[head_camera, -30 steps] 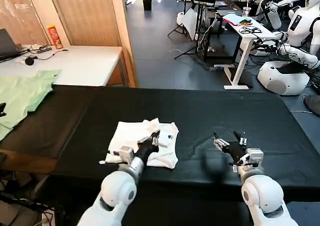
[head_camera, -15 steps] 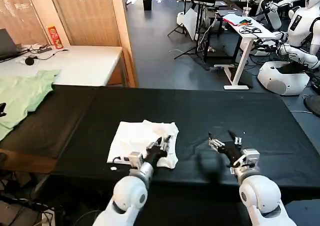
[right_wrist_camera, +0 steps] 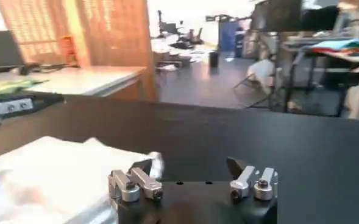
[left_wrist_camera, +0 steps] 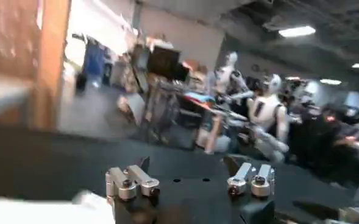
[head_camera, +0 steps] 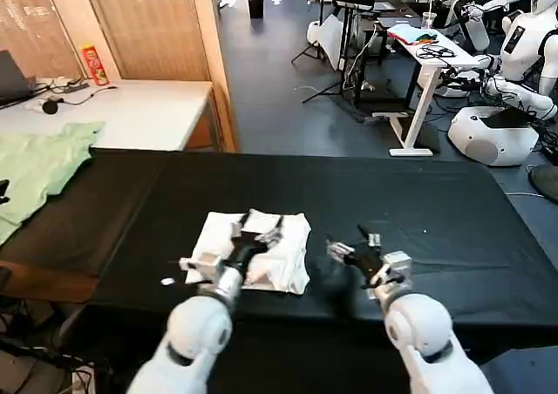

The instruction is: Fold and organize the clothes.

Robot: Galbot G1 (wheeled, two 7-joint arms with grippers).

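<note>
1. White T-shirt (head_camera: 257, 250): I see it bunched into a rough rectangle on the black worktop (head_camera: 436, 202), towards the near edge and left of centre. The side facing up is white with a coloured print near the near edge. In the right wrist view the same shirt (right_wrist_camera: 51, 173) lies as a pale mound beside that arm's fingers.

2. Left end effector (head_camera: 258, 234): I have it over the shirt's middle, well above the cloth; it does not touch. Its fingers stand apart, with nothing between them. In the left wrist view the left end effector (left_wrist_camera: 191, 176) shows both fingertips spread, black worktop beyond and a sliver of white cloth at one corner.

3. Right end effector (head_camera: 353, 247): I have it just beside the shirt's right edge, over bare black worktop. Fingers apart, nothing between them. The right wrist view shows the right end effector (right_wrist_camera: 194, 173) with the same spread.

4. Pale green garment (head_camera: 39, 163): draped at the far left end of the worktop, well apart from the shirt.

5. White side table (head_camera: 131, 111): behind the worktop on the left, carrying a red canister (head_camera: 93, 63).
</note>
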